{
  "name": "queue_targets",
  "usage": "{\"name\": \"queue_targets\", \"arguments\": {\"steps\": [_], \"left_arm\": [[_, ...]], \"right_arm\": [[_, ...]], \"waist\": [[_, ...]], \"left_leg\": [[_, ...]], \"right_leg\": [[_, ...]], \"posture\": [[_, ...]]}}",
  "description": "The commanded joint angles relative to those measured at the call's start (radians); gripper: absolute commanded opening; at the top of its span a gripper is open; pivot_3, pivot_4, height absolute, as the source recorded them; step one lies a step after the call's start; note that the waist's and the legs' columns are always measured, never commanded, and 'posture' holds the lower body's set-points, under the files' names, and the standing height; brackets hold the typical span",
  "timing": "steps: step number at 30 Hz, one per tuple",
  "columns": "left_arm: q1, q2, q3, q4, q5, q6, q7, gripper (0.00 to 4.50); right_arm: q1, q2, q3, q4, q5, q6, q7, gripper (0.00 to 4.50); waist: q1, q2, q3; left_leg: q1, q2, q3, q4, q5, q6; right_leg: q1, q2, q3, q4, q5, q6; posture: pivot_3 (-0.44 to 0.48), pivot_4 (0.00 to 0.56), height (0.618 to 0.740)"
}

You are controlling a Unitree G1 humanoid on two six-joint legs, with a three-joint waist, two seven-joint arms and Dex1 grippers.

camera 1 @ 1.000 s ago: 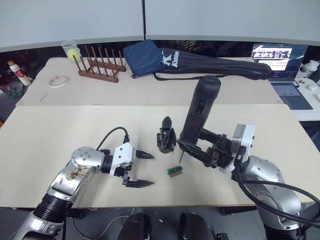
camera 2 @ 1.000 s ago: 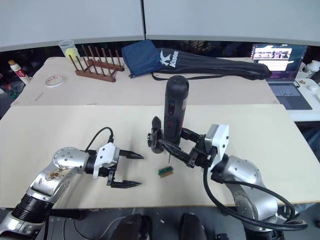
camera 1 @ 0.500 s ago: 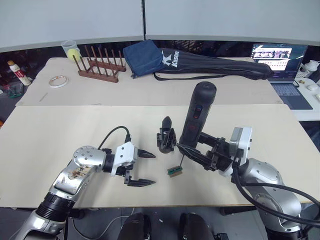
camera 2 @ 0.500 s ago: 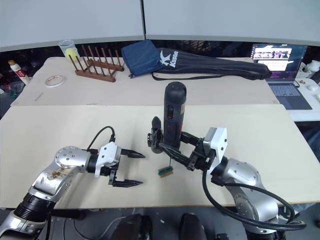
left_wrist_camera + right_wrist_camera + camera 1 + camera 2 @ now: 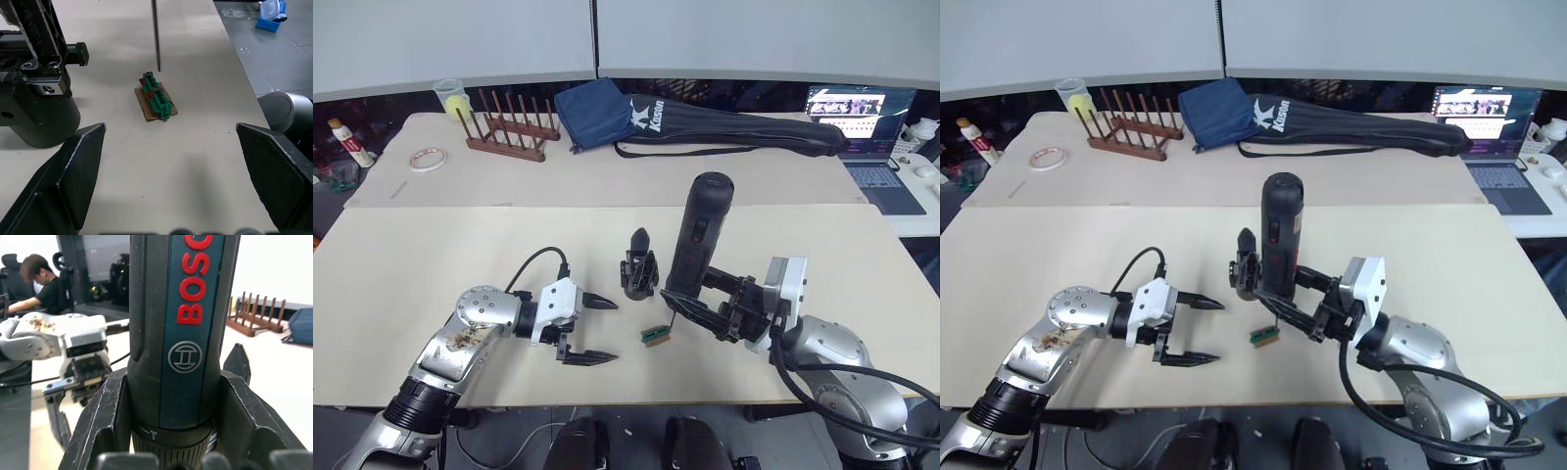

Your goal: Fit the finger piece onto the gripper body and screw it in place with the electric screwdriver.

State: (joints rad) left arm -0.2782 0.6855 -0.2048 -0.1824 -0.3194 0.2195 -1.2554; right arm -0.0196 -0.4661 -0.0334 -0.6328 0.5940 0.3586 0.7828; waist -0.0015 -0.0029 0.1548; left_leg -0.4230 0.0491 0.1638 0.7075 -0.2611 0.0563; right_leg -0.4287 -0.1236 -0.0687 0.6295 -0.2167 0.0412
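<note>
Your right gripper (image 5: 705,304) clamps the electric screwdriver (image 5: 697,235) near-upright, bit tip just above the small green block (image 5: 156,96) on the table (image 5: 431,264). Your left gripper (image 5: 592,331) is wide open, holding nothing, to the robot's left of the block. Gripper body (image 5: 639,273) stands just behind the block, w/ one finger up. Finger piece: can't tell where.

The right end effector (image 5: 1304,311) grips the upright electric screwdriver (image 5: 1281,235) beside the gripper body (image 5: 1246,270).
</note>
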Motion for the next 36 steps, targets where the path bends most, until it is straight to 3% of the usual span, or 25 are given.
{"name": "queue_targets", "arguments": {"steps": [1, 10, 36], "left_arm": [[-0.015, -0.002, 0.003, -0.011, -0.002, -0.012, 0.001, 4.50], [-0.019, -0.008, -0.002, -0.009, 0.003, -0.016, 0.001, 4.50], [-0.024, -0.011, -0.006, -0.011, 0.007, -0.012, 0.008, 4.50]], "right_arm": [[-0.018, -0.004, -0.029, -0.050, 0.039, -0.041, 0.008, 1.97], [-0.087, 0.010, -0.004, -0.005, -0.016, -0.070, -0.015, 1.97], [-0.077, -0.009, 0.016, -0.008, -0.004, -0.051, -0.028, 1.97]], "waist": [[0.000, 0.000, 0.000], [0.002, 0.000, 0.000], [0.002, 0.000, 0.000]], "left_leg": [[0.000, 0.000, 0.000, 0.000, 0.000, 0.000], [0.000, 0.000, 0.000, 0.000, 0.000, 0.000], [0.000, 0.000, 0.000, 0.001, 0.000, 0.001]], "right_leg": [[0.000, 0.000, 0.000, 0.000, 0.000, 0.000], [0.000, 0.000, 0.000, 0.000, 0.000, 0.000], [0.001, 0.000, 0.000, 0.000, 0.000, 0.000]], "posture": [[0.000, 0.150, 0.740], [0.000, 0.150, 0.740], [0.000, 0.150, 0.740]]}}
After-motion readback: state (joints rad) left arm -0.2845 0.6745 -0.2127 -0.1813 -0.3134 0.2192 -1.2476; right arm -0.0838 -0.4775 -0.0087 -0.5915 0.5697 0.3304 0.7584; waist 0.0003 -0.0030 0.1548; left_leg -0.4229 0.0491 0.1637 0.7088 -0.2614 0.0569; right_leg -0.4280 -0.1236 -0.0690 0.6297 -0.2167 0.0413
